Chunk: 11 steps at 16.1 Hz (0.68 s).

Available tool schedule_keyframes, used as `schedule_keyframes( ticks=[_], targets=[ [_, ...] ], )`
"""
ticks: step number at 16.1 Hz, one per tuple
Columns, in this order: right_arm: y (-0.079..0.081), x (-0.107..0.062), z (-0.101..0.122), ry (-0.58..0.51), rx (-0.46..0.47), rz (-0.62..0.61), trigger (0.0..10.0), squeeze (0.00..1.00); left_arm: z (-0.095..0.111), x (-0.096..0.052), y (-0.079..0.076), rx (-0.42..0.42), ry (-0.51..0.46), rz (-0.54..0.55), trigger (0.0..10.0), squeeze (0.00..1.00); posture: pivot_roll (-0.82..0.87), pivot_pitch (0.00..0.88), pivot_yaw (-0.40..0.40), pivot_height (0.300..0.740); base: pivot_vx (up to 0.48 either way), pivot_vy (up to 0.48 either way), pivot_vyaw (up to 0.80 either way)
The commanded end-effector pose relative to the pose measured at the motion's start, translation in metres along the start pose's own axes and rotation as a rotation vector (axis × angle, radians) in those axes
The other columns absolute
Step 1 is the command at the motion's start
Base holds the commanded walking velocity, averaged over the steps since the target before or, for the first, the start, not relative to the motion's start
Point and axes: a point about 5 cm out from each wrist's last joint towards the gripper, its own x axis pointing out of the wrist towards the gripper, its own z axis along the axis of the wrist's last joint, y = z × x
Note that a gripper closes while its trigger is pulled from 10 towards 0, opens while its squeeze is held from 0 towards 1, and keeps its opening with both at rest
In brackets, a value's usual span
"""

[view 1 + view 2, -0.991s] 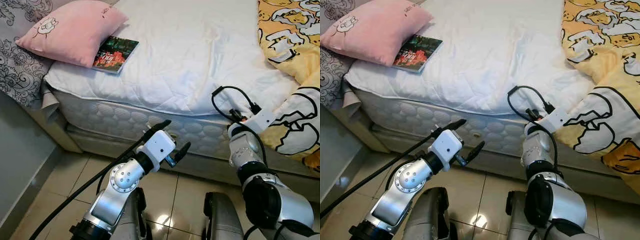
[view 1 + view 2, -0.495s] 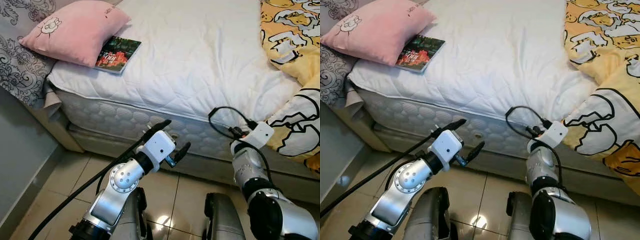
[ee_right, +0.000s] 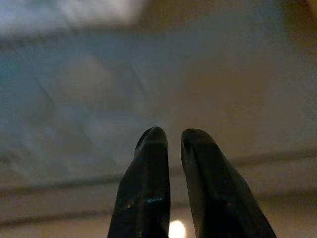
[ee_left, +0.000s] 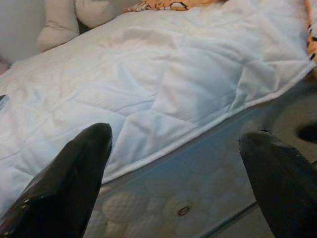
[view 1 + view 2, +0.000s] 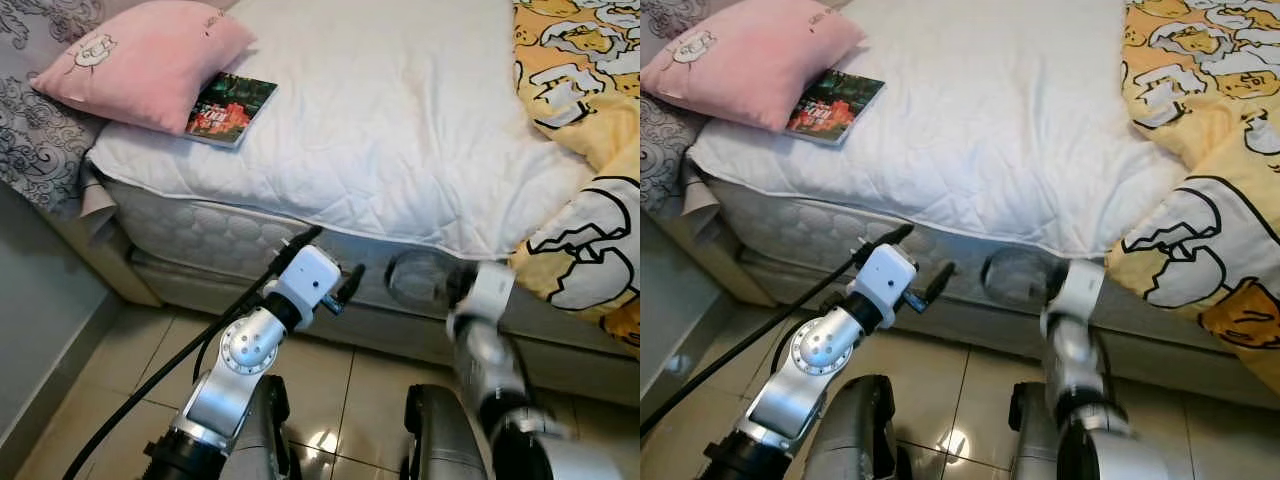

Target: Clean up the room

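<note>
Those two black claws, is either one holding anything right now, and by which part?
Nothing is held. The left gripper is open and empty, pointing at the bed. The right gripper has its fingers nearly together with nothing between them.

Head views were evenly bright. My right arm (image 5: 480, 320) was motion-blurred. A glare spot marked the floor tiles (image 5: 325, 440). My right wrist view was dim and soft.

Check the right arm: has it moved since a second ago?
Yes. The right arm has dropped: its wrist was level with the white mattress cover's front edge, and now sits, motion-blurred, lower against the mattress side. The book stays put.
</note>
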Motion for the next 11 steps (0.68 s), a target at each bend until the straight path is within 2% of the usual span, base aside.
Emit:
schedule_keyframes(
  ticks=[1,2,4,5,6,7,8,9,10,11],
  targets=[
    [-0.001,-0.004,-0.011,0.042,-0.04,-0.007,10.0,1.0,-0.003,0.001,0.003,0.006,0.018,0.025,10.0,0.0,-0.02,0.062,0.048,0.595,0.0,0.0,0.0],
    [-0.009,-0.011,-0.029,0.112,-0.049,-0.026,10.0,1.0,-0.005,0.003,0.004,-0.007,0.025,0.037,10.0,0.0,-0.02,0.059,0.046,0.595,0.0,0.0,0.0],
    [-0.013,-0.017,-0.038,0.127,-0.071,-0.033,10.0,1.0,-0.006,0.004,0.005,-0.033,0.026,0.052,10.0,0.0,-0.03,0.052,0.042,0.595,0.0,0.0,0.0],
    [-0.006,-0.017,-0.027,0.024,-0.141,0.011,10.0,1.0,-0.006,0.005,0.01,-0.092,0.03,0.097,10.0,0.0,-0.03,0.043,0.04,0.595,0.0,0.0,0.0],
    [0.008,-0.018,0.0,-0.152,-0.228,0.061,10.0,1.0,-0.007,0.005,0.016,-0.184,0.027,0.16,10.0,0.0,-0.03,0.029,0.039,0.595,0.0,0.0,0.0],
    [0.018,-0.023,0.03,-0.319,-0.273,0.083,10.0,0.0,-0.007,0.004,0.029,-0.255,0.013,0.276,10.0,1.0,-0.05,0.008,0.04,0.595,0.0,0.0,0.0],
    [0.019,-0.029,0.056,-0.453,-0.288,0.055,10.0,0.0,-0.006,0.002,0.043,-0.301,-0.005,0.391,10.0,1.0,-0.06,0.0,0.04,0.595,0.0,0.0,0.0],
    [0.009,-0.033,0.074,-0.532,-0.193,0.015,10.0,0.0,-0.008,0.0,0.062,-0.35,-0.007,0.52,10.0,1.0,-0.07,0.0,0.042,0.595,0.0,0.0,0.0],
    [0.001,-0.031,0.074,-0.522,-0.155,0.017,10.0,0.0,-0.01,0.0,0.075,-0.364,-0.003,0.574,10.0,1.0,-0.08,0.0,0.042,0.595,0.0,0.0,0.0],
    [-0.008,-0.027,0.067,-0.467,-0.144,-0.004,10.0,0.0,-0.011,0.0,0.08,-0.348,-0.004,0.569,10.0,1.0,-0.08,0.0,0.042,0.595,0.0,0.0,0.0]
  ],
)
